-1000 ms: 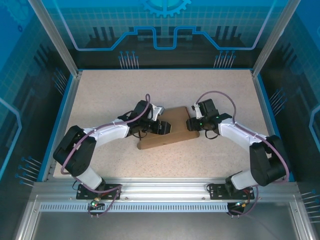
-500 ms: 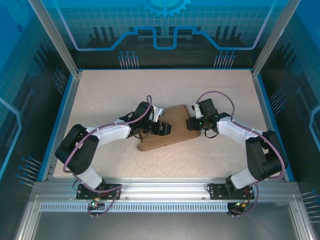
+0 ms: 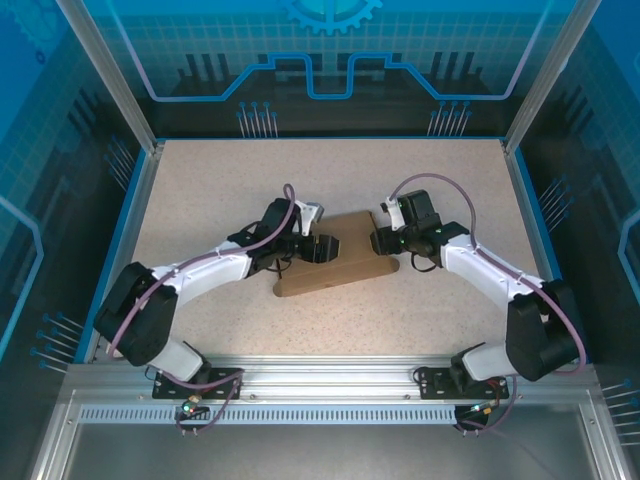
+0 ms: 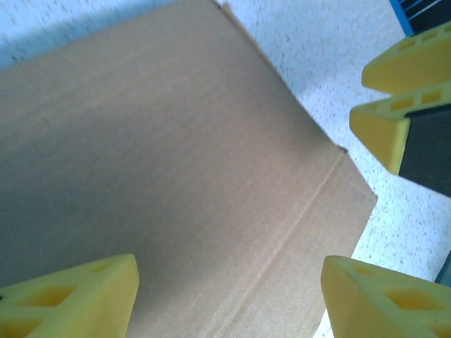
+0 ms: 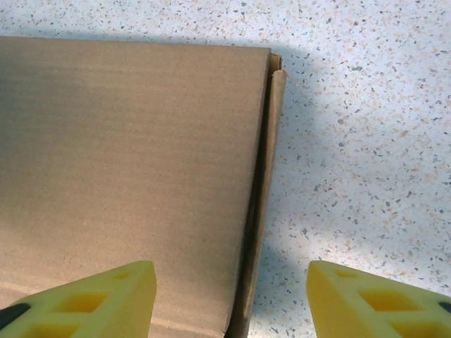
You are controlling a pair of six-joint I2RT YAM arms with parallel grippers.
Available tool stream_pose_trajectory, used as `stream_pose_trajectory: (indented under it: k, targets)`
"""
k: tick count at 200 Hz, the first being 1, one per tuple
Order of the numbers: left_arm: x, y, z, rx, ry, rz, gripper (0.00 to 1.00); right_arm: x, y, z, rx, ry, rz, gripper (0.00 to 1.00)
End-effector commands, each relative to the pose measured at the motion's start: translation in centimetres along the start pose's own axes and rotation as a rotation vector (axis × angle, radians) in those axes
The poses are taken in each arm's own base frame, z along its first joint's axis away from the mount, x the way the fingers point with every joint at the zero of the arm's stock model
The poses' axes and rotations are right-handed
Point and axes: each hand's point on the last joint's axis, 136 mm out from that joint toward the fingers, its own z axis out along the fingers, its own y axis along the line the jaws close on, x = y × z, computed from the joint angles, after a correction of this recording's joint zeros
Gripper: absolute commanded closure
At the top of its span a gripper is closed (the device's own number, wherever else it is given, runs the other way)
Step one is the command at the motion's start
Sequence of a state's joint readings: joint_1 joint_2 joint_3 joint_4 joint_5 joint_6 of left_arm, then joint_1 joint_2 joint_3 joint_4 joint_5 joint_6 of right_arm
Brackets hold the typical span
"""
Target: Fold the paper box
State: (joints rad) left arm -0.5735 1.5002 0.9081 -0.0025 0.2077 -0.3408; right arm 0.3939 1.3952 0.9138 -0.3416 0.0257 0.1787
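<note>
Much open table (image 3: 220, 190) around paper box (image 3: 348, 262)

Table (image 3: 220, 190): your work surface is pale beige with fine dark speckles.
Blue rim (image 3: 330, 139): it runs along the table's far, left and right edges.
Metal posts (image 3: 112, 80): you have one rising from each far corner, slanting outward.
Backdrop panel (image 3: 420, 50): blue and gridded, with circuit lines and a gear emblem (image 3: 332, 12), behind the far edge.
Aluminium rail (image 3: 330, 372): it spans the near edge.
</note>
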Motion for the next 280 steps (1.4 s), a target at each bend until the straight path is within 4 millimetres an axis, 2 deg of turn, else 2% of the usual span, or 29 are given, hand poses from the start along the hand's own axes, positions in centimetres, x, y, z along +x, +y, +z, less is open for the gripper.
stream_pose_trajectory:
  k: [1, 60, 106, 136, 172, 228, 232, 248, 280]
  targets:
    - [-1.1, 1.3, -1.4, -0.069, -0.056, 0.023, 0.28, -0.7, 0.2, -1.3, 0.013, -0.018, -0.034, 0.39]
    - [-0.9, 4.9, -3.4, -0.148, -0.081, -0.054, 0.26, 0.6, 1.1, -1.2, -0.035, 0.017, -0.007, 0.34]
    - [-1.2, 7.9, -3.9, -0.191, -0.087, -0.12, 0.24, 2.1, 3.8, -0.7, -0.076, 0.069, -0.062, 0.34]
    - [-2.3, 10.3, -3.0, -0.241, -0.06, -0.137, 0.22, 2.8, 5.3, -1.4, -0.092, 0.102, -0.114, 0.34]
    - [-3.0, 12.3, -0.5, -0.239, 0.052, -0.145, 0.22, 4.7, 7.8, -2.3, -0.18, 0.161, -0.164, 0.33]
    - [-2.8, 12.3, 2.6, -0.169, 0.209, -0.092, 0.22, 8.8, 12.2, -4.8, -0.396, 0.267, -0.182, 0.34]
    - [-2.7, 12.3, 2.7, -0.162, 0.217, -0.09, 0.22, 9.9, 12.2, -4.5, -0.404, 0.295, -0.175, 0.34]
    - [-2.4, 12.2, 3.1, -0.145, 0.236, -0.086, 0.22, 11.2, 12.7, -4.2, -0.447, 0.326, -0.148, 0.34]
    - [-2.1, 11.7, 3.2, -0.11, 0.263, -0.084, 0.22, 11.8, 13.1, -2.4, -0.476, 0.365, -0.134, 0.35]
